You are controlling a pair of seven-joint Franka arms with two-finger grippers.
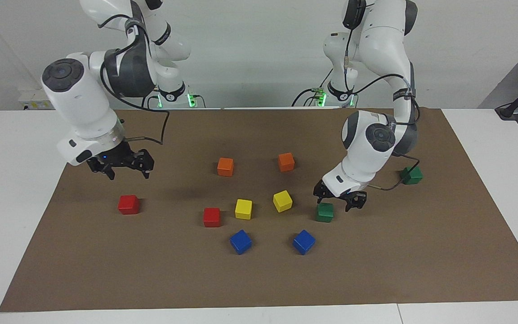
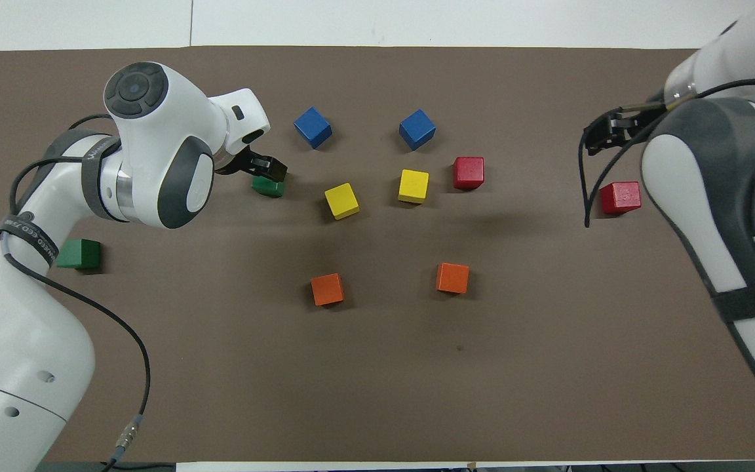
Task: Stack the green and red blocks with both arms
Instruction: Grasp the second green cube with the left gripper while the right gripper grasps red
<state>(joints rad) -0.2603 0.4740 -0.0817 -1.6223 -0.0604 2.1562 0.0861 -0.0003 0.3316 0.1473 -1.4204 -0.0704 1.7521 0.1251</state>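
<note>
Both arms are built of glossy white rounded shells joined by dark grey bands, each wrist capped with a dark grey disc marked by concentric rings. The left arm (image 1: pixel 371 139) and the right arm (image 1: pixel 83 99) each trail a thin black cable looping down to a small black two-finger gripper, left (image 1: pixel 340 198) and right (image 1: pixel 122 167). Grey straps carry white lettering. Green lights glow at both bases.

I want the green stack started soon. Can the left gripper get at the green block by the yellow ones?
Probably yes: the left gripper hangs open just over that green block, with nothing between them.
</note>
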